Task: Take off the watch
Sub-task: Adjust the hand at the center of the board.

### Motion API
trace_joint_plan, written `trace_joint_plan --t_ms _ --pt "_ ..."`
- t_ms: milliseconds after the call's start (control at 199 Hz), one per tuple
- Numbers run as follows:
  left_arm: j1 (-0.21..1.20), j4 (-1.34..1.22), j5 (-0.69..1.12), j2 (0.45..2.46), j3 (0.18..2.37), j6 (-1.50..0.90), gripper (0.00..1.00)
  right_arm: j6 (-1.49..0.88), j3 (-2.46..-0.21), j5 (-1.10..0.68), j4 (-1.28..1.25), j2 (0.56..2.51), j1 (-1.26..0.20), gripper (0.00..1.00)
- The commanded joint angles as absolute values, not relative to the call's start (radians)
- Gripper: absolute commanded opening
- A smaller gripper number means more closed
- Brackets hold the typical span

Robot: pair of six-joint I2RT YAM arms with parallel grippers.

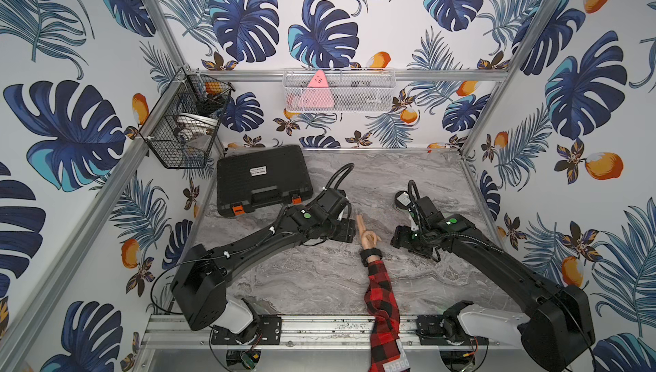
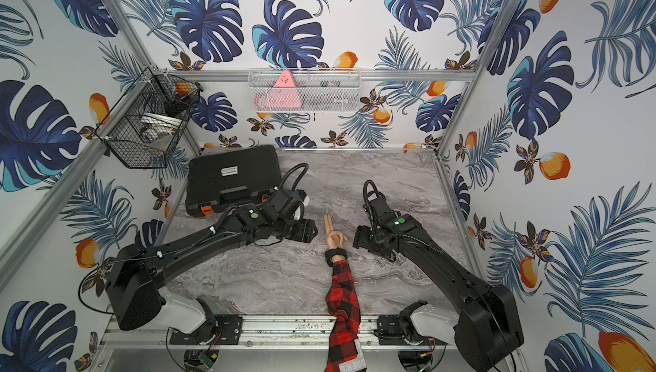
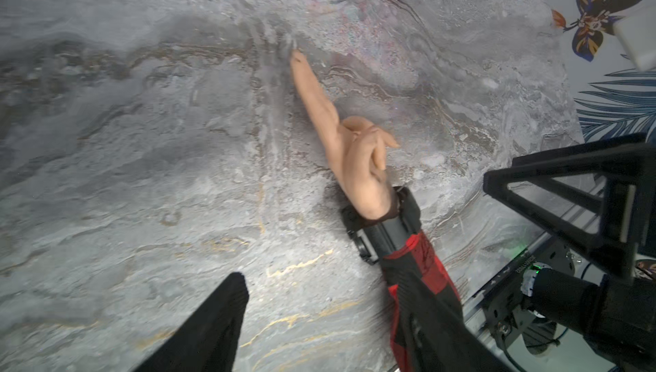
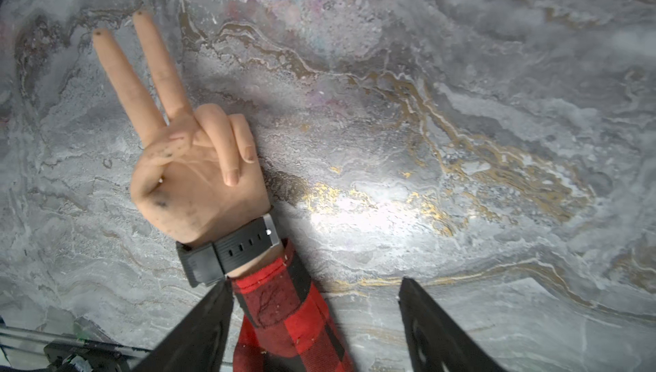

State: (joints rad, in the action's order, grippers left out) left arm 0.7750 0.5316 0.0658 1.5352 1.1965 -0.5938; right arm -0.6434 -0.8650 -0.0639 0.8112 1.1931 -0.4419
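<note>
We see a black rubbery-strapped wristwatch (image 4: 227, 253) with a silver buckle, a peach mannequin hand (image 4: 191, 182) flecked with dark smudges, and a red-and-black checked fabric sleeve (image 4: 284, 317). The grey marble-patterned table (image 4: 461, 121) is veined with gold-brown and carries a faint pinkish tint in one patch. In a top view we note white walls (image 1: 390, 15) printed with navy and teal leaves and orange fruit, a black plastic case (image 1: 262, 175) with orange latches, and a pink triangle (image 1: 319, 84) in a white mesh basket (image 1: 372, 98).
</note>
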Motion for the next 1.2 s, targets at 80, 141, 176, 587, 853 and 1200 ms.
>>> trace_joint_plan --t_ms 80,141,176,587,853,1200 --pt "0.824 0.436 0.104 1.647 1.24 -0.74 0.73 -0.627 -0.835 -0.075 0.824 1.162 -0.38 0.76" --pt "0.831 0.418 0.12 1.68 1.245 -0.75 0.73 -0.609 -0.831 -0.13 0.808 1.165 -0.377 0.75" --pt "0.832 0.411 0.128 1.696 1.247 -0.751 0.72 -0.595 -0.826 -0.175 0.795 1.168 -0.379 0.75" --pt "0.827 0.324 0.129 1.82 1.24 -0.727 0.62 -0.577 -0.752 -0.372 0.704 1.175 -0.379 0.73" --pt "0.797 0.175 0.179 1.863 1.194 -0.745 0.5 -0.572 -0.749 -0.365 0.713 1.185 -0.379 0.73" --pt "0.779 0.068 0.238 1.842 1.155 -0.763 0.26 -0.587 -0.738 -0.361 0.712 1.181 -0.381 0.72"
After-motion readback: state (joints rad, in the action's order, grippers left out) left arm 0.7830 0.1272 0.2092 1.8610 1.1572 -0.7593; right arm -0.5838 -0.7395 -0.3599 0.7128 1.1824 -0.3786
